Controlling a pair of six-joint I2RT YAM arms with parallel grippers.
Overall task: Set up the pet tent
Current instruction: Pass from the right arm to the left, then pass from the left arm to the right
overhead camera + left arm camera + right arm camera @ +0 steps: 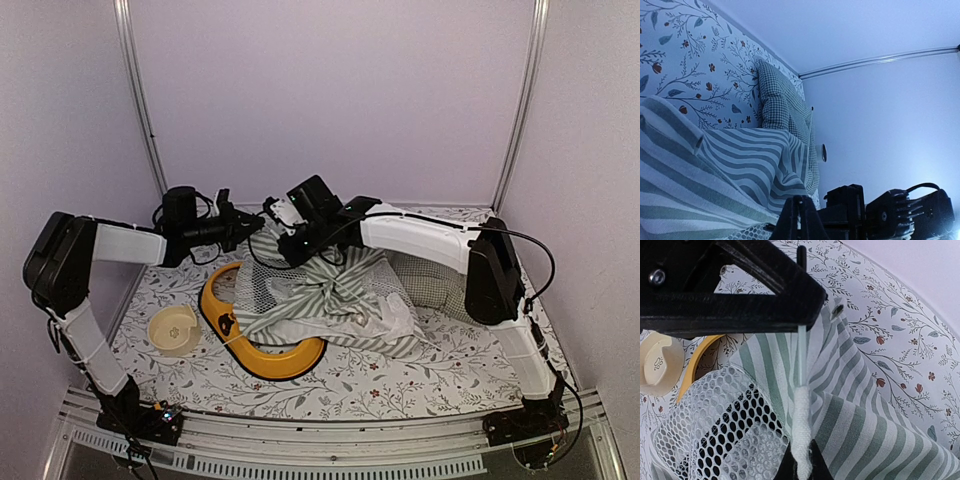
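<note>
The pet tent [330,300] is lying crumpled on the surface [400,385], draped partly over the yellow ring [270,360]. Beyond the ring, the right tool [801,469] is pinching the tent's white pole sleeve, while the left tool [799,212] is sitting fully closed.

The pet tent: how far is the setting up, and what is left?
Done: nothing stands; the pet tent lies crumpled on the table. In hand: the right gripper is shut on a white pole, the left gripper shut at its upper end. Left: bend the poles and raise the fabric.
</note>
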